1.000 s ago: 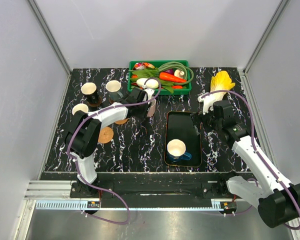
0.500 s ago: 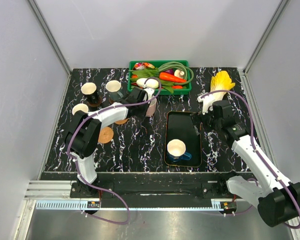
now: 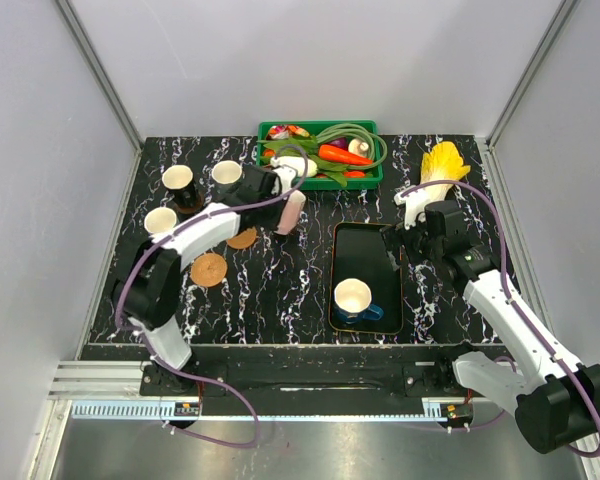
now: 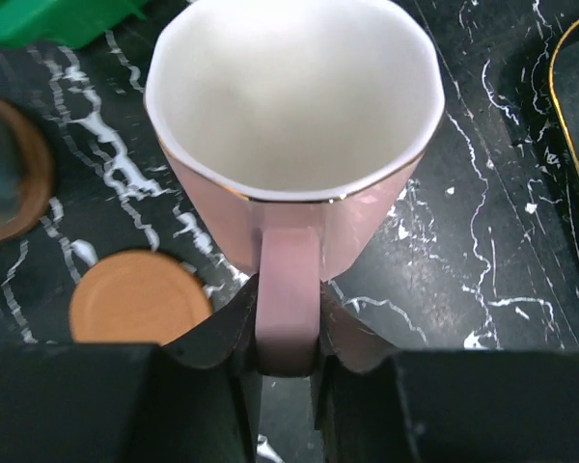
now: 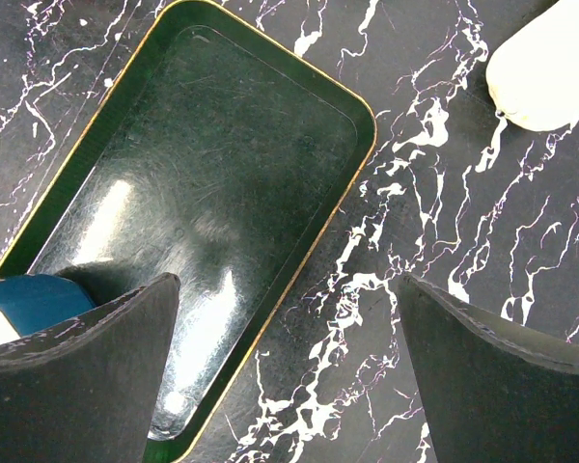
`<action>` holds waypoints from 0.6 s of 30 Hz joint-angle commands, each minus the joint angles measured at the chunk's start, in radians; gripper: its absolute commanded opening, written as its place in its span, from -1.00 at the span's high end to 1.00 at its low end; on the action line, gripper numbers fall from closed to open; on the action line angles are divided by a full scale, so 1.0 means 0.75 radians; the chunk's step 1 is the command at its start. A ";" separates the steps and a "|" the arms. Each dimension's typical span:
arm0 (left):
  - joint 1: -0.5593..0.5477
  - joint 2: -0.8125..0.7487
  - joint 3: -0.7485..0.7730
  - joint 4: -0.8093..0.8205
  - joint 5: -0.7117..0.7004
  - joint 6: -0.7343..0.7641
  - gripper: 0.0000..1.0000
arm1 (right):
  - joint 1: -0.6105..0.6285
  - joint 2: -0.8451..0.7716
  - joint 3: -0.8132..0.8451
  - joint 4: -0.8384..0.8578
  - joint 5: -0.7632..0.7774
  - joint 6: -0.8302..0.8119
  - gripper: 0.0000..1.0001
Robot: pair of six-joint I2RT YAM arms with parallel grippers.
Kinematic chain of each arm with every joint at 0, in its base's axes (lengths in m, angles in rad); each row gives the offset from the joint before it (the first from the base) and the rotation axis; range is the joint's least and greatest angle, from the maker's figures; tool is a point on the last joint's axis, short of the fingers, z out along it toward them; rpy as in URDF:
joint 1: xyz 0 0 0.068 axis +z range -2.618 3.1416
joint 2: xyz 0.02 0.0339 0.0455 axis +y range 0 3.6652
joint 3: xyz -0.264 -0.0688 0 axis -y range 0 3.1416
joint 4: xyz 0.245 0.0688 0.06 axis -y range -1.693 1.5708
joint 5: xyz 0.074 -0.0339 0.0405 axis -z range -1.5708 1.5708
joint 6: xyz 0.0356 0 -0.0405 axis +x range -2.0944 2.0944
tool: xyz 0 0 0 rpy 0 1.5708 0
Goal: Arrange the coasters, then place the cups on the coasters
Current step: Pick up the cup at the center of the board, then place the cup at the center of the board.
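Note:
My left gripper [image 3: 280, 203] [image 4: 289, 338] is shut on the handle of a pink cup [image 3: 291, 212] [image 4: 289, 145], which is tilted with its cream inside showing. Two bare brown coasters [image 3: 242, 238] [image 3: 209, 269] lie on the table to its left; the nearer one [image 4: 140, 297] shows beside the cup. Three more cups [image 3: 178, 178] [image 3: 226, 172] [image 3: 161, 218] stand at the far left. A blue cup [image 3: 355, 300] [image 5: 29, 299] sits in the black tray [image 3: 365, 245] [image 5: 203, 193]. My right gripper [image 3: 395, 240] [image 5: 289, 376] hangs open over the tray's right rim, holding nothing.
A green basket [image 3: 265, 130] of toy vegetables stands at the back centre, just behind the pink cup. A yellow-and-white cabbage [image 3: 440, 165] [image 5: 550, 68] lies at the back right near my right gripper. Grey walls close in the black marble table.
My left gripper has shut on the pink cup's handle and shifted slightly left with it. Its arm has swung left, uncovering the coaster below. The right arm has not moved.

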State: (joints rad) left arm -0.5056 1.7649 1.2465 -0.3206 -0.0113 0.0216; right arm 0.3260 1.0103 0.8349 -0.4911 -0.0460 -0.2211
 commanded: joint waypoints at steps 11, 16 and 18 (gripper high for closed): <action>0.044 -0.594 -0.322 0.123 -0.028 0.159 1.00 | -0.009 0.009 -0.007 0.056 -0.008 -0.022 -0.99; 0.099 -0.786 -0.459 0.161 -0.008 0.188 1.00 | -0.009 -0.001 -0.009 0.056 -0.014 -0.020 -0.99; 0.099 -0.850 -0.526 0.202 0.009 0.196 1.00 | -0.009 0.003 -0.009 0.056 -0.018 -0.020 -1.00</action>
State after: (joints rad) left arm -0.4503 1.2610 0.8959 -0.3420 -0.0120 0.1349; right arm 0.3260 1.0142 0.8295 -0.4904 -0.0467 -0.2256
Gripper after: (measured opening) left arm 0.241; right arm 0.994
